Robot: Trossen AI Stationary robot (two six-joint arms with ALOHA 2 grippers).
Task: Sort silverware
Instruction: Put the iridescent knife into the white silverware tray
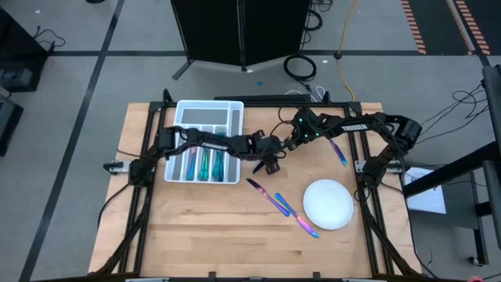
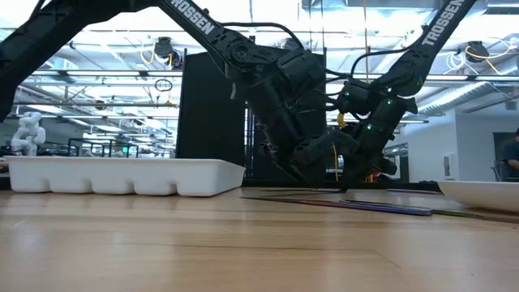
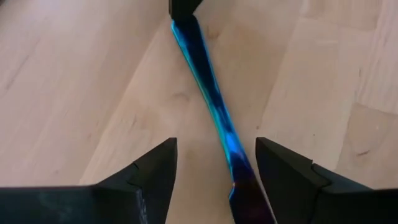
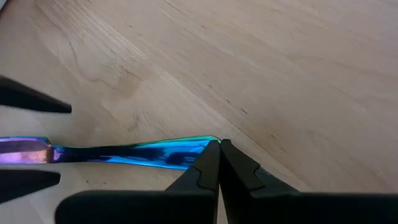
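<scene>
The left gripper [image 3: 214,168] has its fingers wide apart, one on each side of a shiny blue piece of silverware [image 3: 211,99] held up over the wooden table [image 1: 203,227], maybe a knife. The right gripper [image 4: 219,155] is squeezed together, its tips touching the far end of that piece.

One white tray [image 1: 205,117] sits on the table, with silverware pieces [image 1: 203,163] showing in three of its compartments. One round plate [image 1: 328,204] lies on the wood. Three loose pieces lie on the tabletop: two [image 1: 278,205] near the plate and one [image 1: 337,151] by the right arm. One more blue piece [image 3: 211,99] is held up between the two grippers.
</scene>
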